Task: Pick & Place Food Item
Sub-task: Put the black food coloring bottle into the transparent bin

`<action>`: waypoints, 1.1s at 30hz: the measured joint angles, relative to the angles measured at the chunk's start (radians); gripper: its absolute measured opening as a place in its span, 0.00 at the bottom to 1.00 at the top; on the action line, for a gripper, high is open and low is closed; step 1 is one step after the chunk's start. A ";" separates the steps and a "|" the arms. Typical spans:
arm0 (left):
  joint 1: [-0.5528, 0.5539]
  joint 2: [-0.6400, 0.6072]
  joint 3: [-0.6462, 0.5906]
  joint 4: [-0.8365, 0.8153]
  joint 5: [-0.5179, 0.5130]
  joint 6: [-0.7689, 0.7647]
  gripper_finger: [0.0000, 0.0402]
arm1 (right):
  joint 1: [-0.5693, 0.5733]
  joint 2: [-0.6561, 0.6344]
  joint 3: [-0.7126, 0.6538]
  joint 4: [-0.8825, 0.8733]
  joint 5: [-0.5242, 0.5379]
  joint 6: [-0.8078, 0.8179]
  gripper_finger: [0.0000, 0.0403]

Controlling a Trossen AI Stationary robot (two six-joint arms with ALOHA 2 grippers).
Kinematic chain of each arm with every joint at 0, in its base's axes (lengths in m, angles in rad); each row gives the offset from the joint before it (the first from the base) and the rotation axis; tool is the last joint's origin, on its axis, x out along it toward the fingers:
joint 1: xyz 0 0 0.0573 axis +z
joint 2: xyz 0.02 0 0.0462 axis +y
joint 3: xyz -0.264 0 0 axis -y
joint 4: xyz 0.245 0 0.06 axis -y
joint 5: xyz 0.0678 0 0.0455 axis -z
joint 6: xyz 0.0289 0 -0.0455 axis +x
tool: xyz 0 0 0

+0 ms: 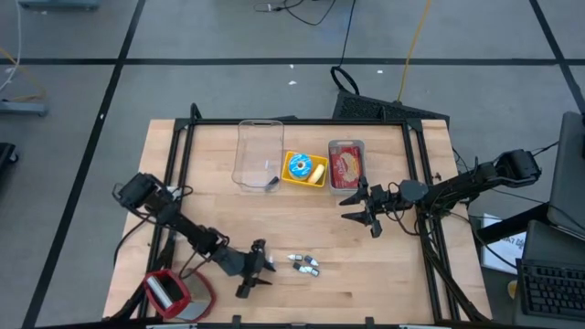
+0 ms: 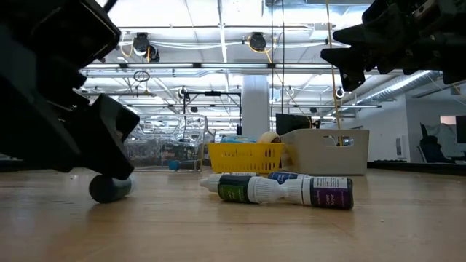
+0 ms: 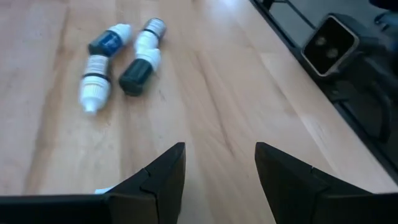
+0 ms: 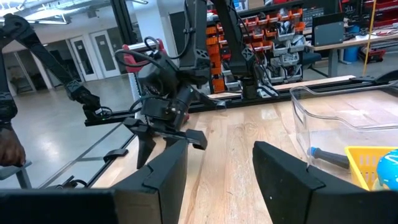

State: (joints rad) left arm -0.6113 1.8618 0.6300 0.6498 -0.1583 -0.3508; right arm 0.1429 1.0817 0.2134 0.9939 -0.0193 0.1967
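Observation:
Several small dropper bottles [image 1: 304, 265] with white caps and dark labels lie on their sides in a cluster on the wooden table [image 1: 393, 274], near its front edge; they also show in the low view [image 2: 280, 191] and the left wrist view [image 3: 121, 57]. My left gripper [image 1: 260, 270] stands open and low over the table just left of the bottles [image 3: 221, 149], nothing between its fingers. My right gripper [image 1: 355, 208] hangs open well above the table at the right [image 4: 219, 149], near the bins, and holds nothing.
At the back stand a clear plastic bin [image 1: 259, 155], a yellow basket [image 1: 315, 178] with a blue ring-shaped piece, and a grey bin [image 1: 359, 146] with a red item inside. A red and white object [image 1: 174, 292] sits at the front left corner. Bare wood lies right of the bottles.

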 joint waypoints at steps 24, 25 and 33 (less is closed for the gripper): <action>0.060 -0.307 -0.003 -0.484 -0.205 -0.288 0.49 | 0.000 0.000 0.000 -0.009 0.024 -0.018 0.42; 0.062 -0.329 -0.002 -0.519 -0.207 -0.368 0.49 | 0.000 0.000 0.000 -0.010 0.024 -0.018 0.42; 0.046 -0.353 0.000 -0.653 -0.078 -0.485 0.49 | 0.000 0.000 0.000 -0.011 0.024 -0.029 0.42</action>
State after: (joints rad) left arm -0.5651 1.5084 0.6296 -0.0035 -0.2363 -0.8361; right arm 0.1429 1.0817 0.2134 0.9831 0.0044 0.1679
